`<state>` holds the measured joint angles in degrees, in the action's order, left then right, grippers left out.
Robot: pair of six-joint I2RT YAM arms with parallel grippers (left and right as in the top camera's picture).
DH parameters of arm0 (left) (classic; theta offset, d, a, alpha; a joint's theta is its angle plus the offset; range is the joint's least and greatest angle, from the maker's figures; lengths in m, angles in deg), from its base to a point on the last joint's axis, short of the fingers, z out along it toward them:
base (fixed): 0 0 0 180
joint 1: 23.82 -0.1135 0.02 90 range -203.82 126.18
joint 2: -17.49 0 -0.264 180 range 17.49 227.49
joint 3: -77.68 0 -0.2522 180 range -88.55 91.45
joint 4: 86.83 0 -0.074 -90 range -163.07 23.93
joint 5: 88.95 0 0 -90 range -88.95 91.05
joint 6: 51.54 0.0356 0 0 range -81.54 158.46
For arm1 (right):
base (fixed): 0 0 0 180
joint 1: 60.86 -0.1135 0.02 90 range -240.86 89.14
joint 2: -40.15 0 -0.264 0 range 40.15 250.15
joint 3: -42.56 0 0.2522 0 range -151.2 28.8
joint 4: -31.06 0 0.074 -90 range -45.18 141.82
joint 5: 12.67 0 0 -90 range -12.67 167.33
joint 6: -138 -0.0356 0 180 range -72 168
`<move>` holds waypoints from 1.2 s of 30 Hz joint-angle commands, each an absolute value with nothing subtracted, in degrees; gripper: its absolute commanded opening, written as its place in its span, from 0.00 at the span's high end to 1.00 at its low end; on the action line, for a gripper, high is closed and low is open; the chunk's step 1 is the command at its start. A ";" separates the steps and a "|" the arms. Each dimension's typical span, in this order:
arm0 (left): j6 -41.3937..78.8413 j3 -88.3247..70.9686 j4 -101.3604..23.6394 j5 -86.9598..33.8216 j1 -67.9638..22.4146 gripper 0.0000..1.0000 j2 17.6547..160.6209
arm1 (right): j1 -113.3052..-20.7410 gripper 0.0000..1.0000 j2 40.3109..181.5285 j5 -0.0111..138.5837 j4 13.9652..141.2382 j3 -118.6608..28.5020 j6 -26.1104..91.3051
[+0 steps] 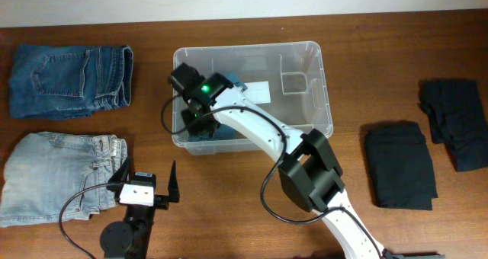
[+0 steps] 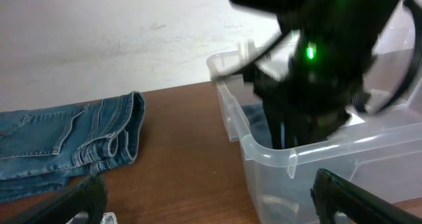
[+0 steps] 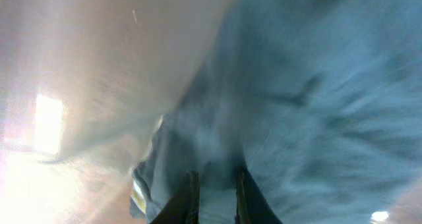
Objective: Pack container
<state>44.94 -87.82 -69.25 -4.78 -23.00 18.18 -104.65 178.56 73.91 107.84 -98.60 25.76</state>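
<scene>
- Container (image 1: 325, 82): clear plastic bin, top-centre of the tabletop (image 1: 229, 206). A white label (image 1: 258, 91) shows through its base.
- Right arm reaches down into the container's left half. From overhead its wrist cam w/ green light hides most of the right end effector (image 3: 215, 199).
- Right wrist view is v. blurred. The two fingers sit close together at the bottom edge, pinched on blue denim fabric (image 3: 316, 85). Can't tell the garment type, and its edges are cut off.
- Overhead, only bits of that denim show under the arm and through the near wall.
- Left end effector (image 1: 145, 177): fingers wide apart, nothing between them. It hovers over the tabletop near the container's front-left corner, just beside the light jeans (image 1: 53, 175).
- In the left wrist view only its finger tips show, cropped at the bottom, and the right arm is a dark blur.
- Dark jeans (image 1: 69, 80) lie folded at far left.
- Black garments (image 1: 400, 167) lie at right, well apart from the container; the outer one is partly cut off by the frame edge.
</scene>
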 commanded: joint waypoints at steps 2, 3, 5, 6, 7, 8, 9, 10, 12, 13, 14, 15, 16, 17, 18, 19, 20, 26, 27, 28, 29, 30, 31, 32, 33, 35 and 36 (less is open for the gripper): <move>45.86 -88.06 -69.12 -5.19 -23.31 0.00 17.87 | -100.76 0.85 175.43 78.46 108.32 -106.62 26.74; 45.86 -88.06 -69.10 -5.19 -23.31 0.01 17.87 | -99.99 0.85 175.43 78.37 108.02 -106.71 26.74; 45.86 -88.06 -69.10 -5.19 -23.31 0.01 17.87 | -98.05 0.85 175.69 77.84 107.34 -106.49 26.74; 45.88 -88.06 -69.12 -5.19 -23.31 0.01 17.87 | -97.39 0.85 175.93 77.82 106.94 -106.22 26.74; 45.88 -88.06 -69.10 -5.19 -23.31 0.01 17.87 | -96.78 0.85 176.35 77.82 106.59 -106.14 26.74; 45.86 -88.06 -69.10 -5.19 -23.31 0.01 17.87 | -96.43 0.85 176.61 77.78 106.31 -106.11 26.74; 45.86 -88.06 -69.12 -5.19 -23.31 0.01 17.87 | -96.08 0.85 177.22 77.76 106.00 -106.09 26.74; 45.88 -88.06 -69.10 -5.19 -23.31 0.00 17.87 | -96.04 0.85 177.48 77.56 105.74 -106.09 26.74; 45.86 -88.06 -69.12 -5.19 -23.31 0.01 17.87 | -96.04 0.85 178.69 75.66 104.52 -106.07 26.74; 45.88 -88.06 -69.12 -5.19 -23.31 0.01 17.87 | -96.06 0.85 179.43 74.61 103.86 -106.07 26.74; 45.86 -88.06 -69.10 -5.19 -23.31 0.01 17.87 | -96.15 0.85 179.82 73.71 103.36 -106.05 26.74; 45.88 -88.06 -69.12 -5.19 -23.31 0.01 17.87 | -96.21 0.85 180.50 73.06 102.99 -105.98 26.70; 45.88 -88.06 -69.12 -5.19 -23.31 0.01 17.87 | -96.45 0.85 181.42 72.82 102.84 -105.98 26.50; 45.86 -88.06 -69.12 -5.19 -23.31 0.01 17.87 | -96.50 0.85 181.79 72.84 102.84 -105.98 26.52; 45.86 -88.06 -69.12 -5.19 -23.31 0.01 17.87 | -96.58 0.85 182.64 72.82 102.86 -105.98 26.50; 45.88 -88.06 -69.12 -5.19 -23.31 0.00 17.87 | -96.69 0.85 183.45 72.82 102.90 -105.98 26.50; 45.86 -88.06 -69.12 -5.19 -23.31 0.01 17.87 | -96.76 0.85 184.28 72.82 102.99 -105.94 26.50; 45.86 -88.06 -69.12 -5.19 -23.31 0.01 17.87 | -96.74 0.85 186.32 73.23 102.29 -105.35 26.78; 45.86 -88.06 -69.10 -5.19 -23.31 0.00 17.87 | -96.76 0.85 186.21 73.06 101.96 -105.37 26.83; 45.88 -88.06 -69.12 -5.19 -23.31 0.01 17.87 | -96.74 0.85 186.03 72.79 101.81 -105.39 27.53; 45.86 -88.06 -69.10 -5.19 -23.31 0.01 17.87 | -96.74 0.85 185.44 72.62 101.94 -105.63 28.77; 45.88 -88.06 -69.12 -5.19 -23.31 0.01 17.87 | -96.74 0.84 185.00 72.62 102.25 -106.01 29.47; 45.86 -88.06 -69.12 -5.19 -23.31 0.01 17.87 | -96.74 0.83 184.41 72.66 102.64 -106.55 29.84; 45.86 -88.06 -69.12 -5.19 -23.31 0.01 17.87 | -96.65 0.82 183.23 73.08 103.60 -108.02 30.08; 45.88 -88.06 -69.12 -5.19 -23.31 0.01 17.87 | -96.41 0.80 181.53 73.56 105.17 -110.57 30.26; 45.88 -88.06 -69.12 -5.19 -23.31 0.01 17.87 | -95.84 0.76 179.56 73.84 107.45 -114.14 30.96; 45.86 -88.06 -69.12 -5.19 -23.31 0.01 17.87 | -95.14 0.69 177.97 74.98 110.33 -117.79 31.07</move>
